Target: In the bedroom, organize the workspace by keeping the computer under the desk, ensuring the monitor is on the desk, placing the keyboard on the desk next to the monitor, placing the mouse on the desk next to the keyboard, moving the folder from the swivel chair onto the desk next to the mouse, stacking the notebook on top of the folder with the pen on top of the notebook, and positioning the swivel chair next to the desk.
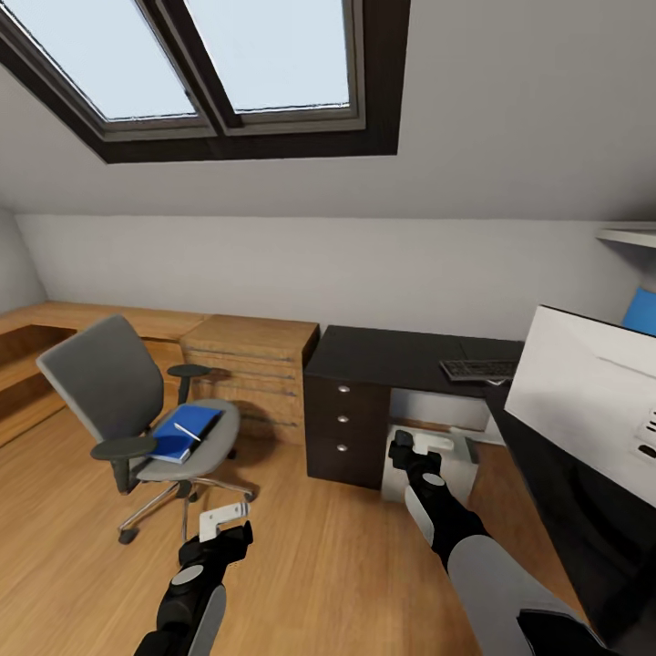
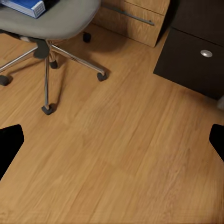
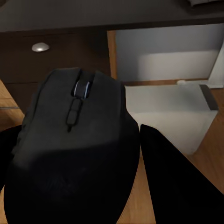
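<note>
The right gripper (image 1: pixel 402 448) is grasping the mouse (image 3: pixel 74 149), hanging low in front of the desk (image 1: pixel 401 357), just near of the computer (image 1: pixel 435 456) standing beneath it. The keyboard (image 1: pixel 478 369) is lying on the desk's far right part; the monitor (image 1: pixel 588 410) is showing its pale screen at the near right. The left gripper (image 1: pixel 223 521) is hanging released over the floor (image 2: pixel 121 154). To the left, the swivel chair (image 1: pixel 137 401) is carrying the folder (image 1: pixel 187 431), notebook (image 1: pixel 169 447) and pen (image 1: pixel 188 432) on its seat.
</note>
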Available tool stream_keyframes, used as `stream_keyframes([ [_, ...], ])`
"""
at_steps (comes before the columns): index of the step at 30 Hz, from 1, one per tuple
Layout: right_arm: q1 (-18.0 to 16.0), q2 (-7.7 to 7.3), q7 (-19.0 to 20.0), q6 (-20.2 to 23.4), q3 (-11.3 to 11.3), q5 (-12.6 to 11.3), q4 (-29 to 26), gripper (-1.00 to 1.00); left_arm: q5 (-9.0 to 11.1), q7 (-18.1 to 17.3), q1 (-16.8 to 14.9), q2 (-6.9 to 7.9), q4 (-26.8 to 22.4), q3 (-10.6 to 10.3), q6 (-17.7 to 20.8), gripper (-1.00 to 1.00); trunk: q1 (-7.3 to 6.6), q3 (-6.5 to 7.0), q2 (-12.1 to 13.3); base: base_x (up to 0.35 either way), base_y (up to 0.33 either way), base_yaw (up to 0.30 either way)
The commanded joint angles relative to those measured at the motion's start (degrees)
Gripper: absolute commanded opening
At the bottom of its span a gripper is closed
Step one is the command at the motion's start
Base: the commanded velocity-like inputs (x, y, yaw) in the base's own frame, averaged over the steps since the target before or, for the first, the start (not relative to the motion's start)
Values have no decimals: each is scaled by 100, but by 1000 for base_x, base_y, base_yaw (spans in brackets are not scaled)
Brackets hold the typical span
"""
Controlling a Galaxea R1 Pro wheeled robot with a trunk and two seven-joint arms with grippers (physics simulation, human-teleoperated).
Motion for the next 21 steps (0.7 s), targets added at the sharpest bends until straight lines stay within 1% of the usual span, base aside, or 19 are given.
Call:
stream_keyframes([
  [1, -5, 6, 28, -25, -33, 1, 4, -100, 60, 57, -4, -1, -7, -11, 13, 100, 4, -5, -4, 330, 0, 0],
  [17, -5, 4, 34, -27, -33, -5, 1, -100, 50, 54, -5, -3, -1, -14, 14, 100, 4, -2, -4, 330, 0, 0],
  [21, -5, 6, 30, -27, -33, -5, 7, -100, 51, 49, -7, -4, 1, -16, 15, 100, 4, -2, -4, 330, -4, 81],
])
